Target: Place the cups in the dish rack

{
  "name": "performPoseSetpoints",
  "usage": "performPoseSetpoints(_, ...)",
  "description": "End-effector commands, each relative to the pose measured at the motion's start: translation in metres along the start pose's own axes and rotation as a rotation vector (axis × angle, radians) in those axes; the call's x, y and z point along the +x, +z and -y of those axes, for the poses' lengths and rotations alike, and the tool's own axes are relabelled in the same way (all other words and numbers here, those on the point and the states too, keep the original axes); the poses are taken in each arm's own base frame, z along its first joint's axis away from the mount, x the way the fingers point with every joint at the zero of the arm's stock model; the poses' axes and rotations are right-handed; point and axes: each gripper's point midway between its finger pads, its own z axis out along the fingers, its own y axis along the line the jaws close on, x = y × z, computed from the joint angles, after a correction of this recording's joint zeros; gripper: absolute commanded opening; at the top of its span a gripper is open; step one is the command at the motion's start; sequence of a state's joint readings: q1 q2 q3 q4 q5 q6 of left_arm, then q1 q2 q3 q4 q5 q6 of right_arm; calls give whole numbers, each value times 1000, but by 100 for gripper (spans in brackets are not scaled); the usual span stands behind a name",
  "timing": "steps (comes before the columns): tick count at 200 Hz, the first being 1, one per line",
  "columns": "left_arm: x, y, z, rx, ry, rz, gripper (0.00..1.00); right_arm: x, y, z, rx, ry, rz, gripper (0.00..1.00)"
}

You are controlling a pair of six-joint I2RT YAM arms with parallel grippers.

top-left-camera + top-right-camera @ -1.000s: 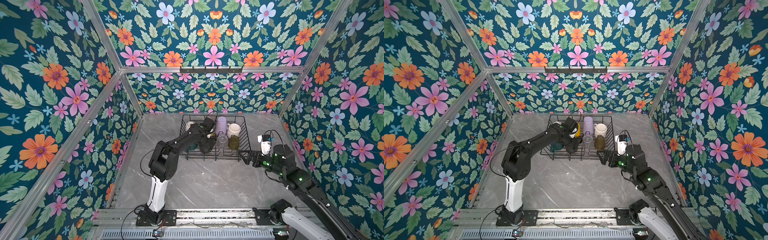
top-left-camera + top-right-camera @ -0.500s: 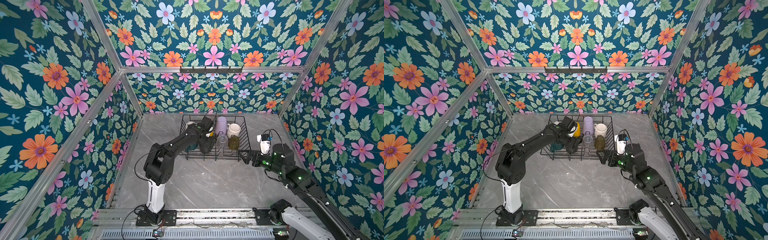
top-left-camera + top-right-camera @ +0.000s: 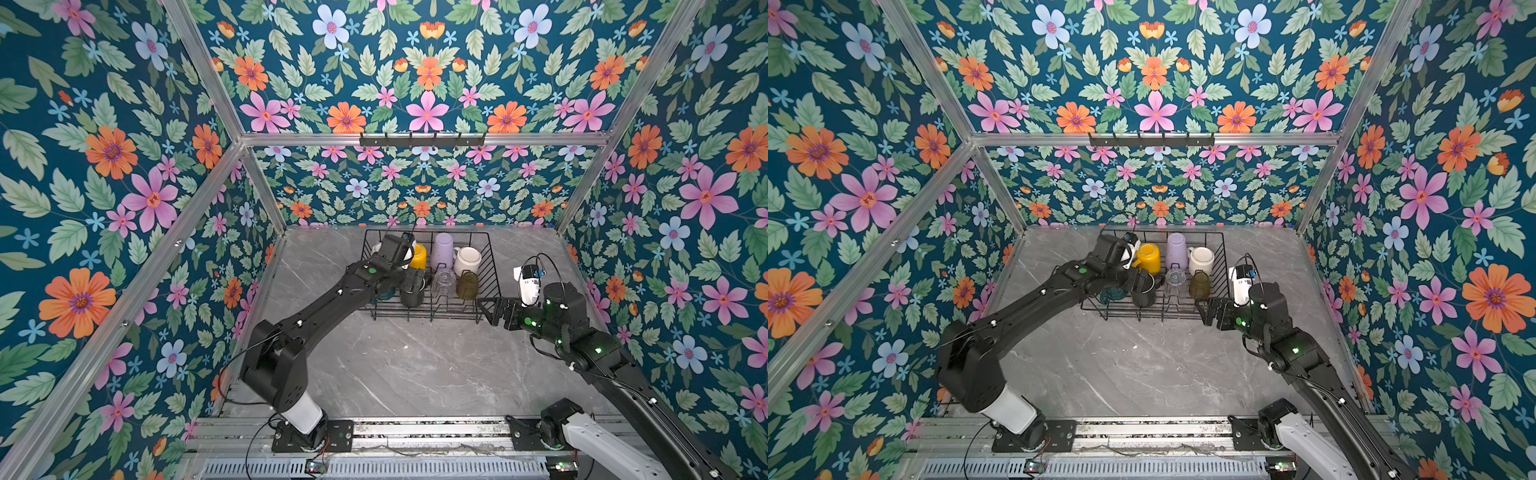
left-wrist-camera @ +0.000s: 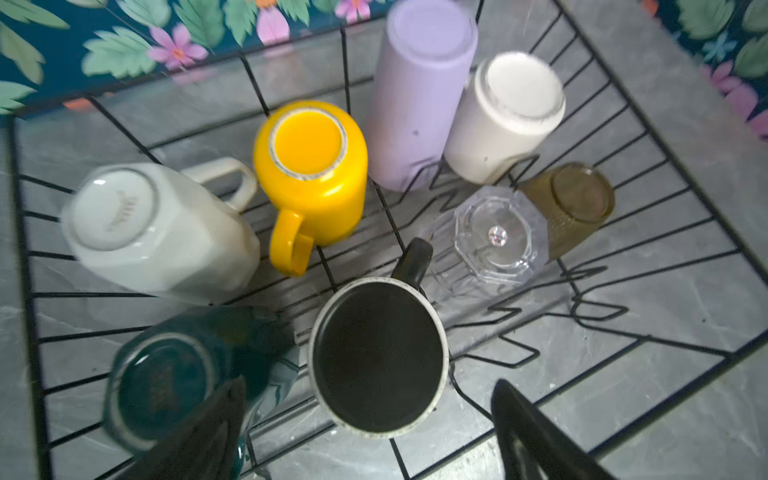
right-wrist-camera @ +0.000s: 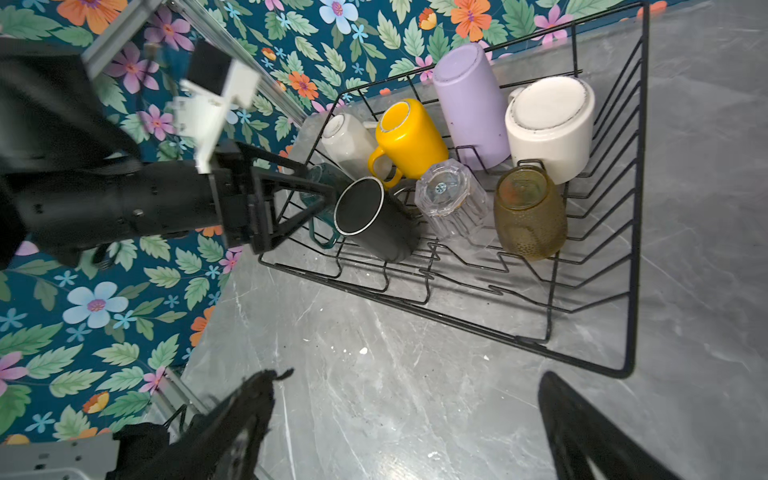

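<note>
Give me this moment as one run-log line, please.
left gripper: open, over black mug | right gripper: open, empty, beside dish rack | cups: all eight base-up in rack

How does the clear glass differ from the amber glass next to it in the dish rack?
The clear glass is colourless; the amber glass is olive-brown tinted. The clear glass has faceted sides, while the amber glass is rounded with a dotted surface. Both stand upside down, side by side, in the dish rack, and neither has a handle.

Upturned cups (image 4: 311, 174) crowd the far and middle rows of the dish rack (image 5: 638, 187); its near strip stands free. The surface (image 3: 395, 361) before it lies open.
</note>
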State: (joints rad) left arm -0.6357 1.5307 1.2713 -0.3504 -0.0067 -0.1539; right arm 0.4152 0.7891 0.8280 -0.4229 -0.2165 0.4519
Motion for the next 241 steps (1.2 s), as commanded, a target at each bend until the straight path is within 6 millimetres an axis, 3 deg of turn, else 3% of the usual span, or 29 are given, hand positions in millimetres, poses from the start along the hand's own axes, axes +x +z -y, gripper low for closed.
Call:
performPoseSetpoints(1,-39,-33,-22,-61,-60,256,97,-1,0,23,99,-24,29,99)
performPoseSetpoints(42,-25,-109,-70,-174,-131,572,100,0,0,70,280,-57,95,99)
performPoseSetpoints(76,15,-138,-116,-383,-171,663,100,-2,7,113,427,-82,137,99)
performPoseSetpoints(118,70,-137,-161,-551,-245,674,100,-11,12,163,583,-69,237,99)
performPoseSetpoints(183,140,-134,-225,-795,-343,655,99,-22,38,195,690,-238,320,99)
performPoseSetpoints(221,169,-121,-245,-857,-368,622,99,-18,43,233,744,-202,321,99)
performPoseSetpoints(241,161,-109,-244,-813,-333,630,99,-15,47,239,738,-222,345,99)
